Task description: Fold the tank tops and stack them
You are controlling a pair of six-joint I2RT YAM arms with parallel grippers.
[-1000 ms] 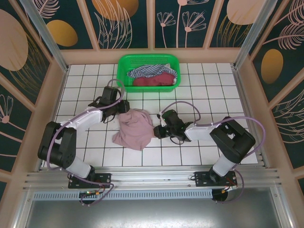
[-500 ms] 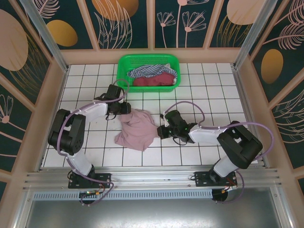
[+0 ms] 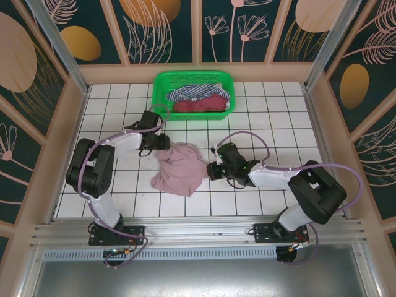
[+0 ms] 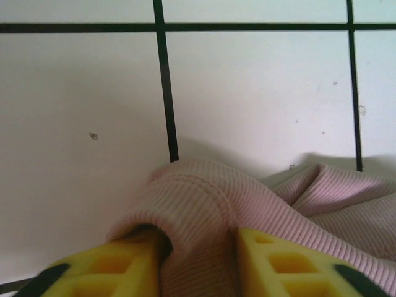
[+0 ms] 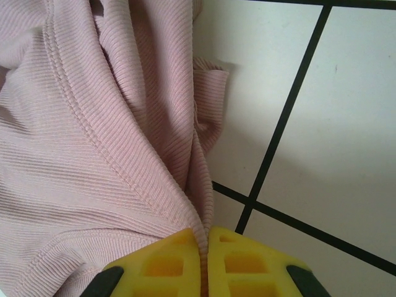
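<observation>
Bright, even overhead light casts only soft shadows on the white worktop (image 3: 278, 117), while both wrist views look slightly blurred close up

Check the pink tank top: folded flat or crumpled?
Crumpled. The pink tank top lies in a wrinkled heap, pinched at its right edge by the right gripper, with the left gripper's fingers still open around its left edge.

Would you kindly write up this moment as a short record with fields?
Surface: white tiled table
On table: dusty pink ribbed cloth tank top, crumpled, not yet folded
Left gripper: fingers still open around a fold at the top's far left edge
Right gripper: fingers pinched shut on the top's right edge
Green plastic basket: holds navy-and-white striped cloth top and dark red cloth top
Stack: not started
</observation>
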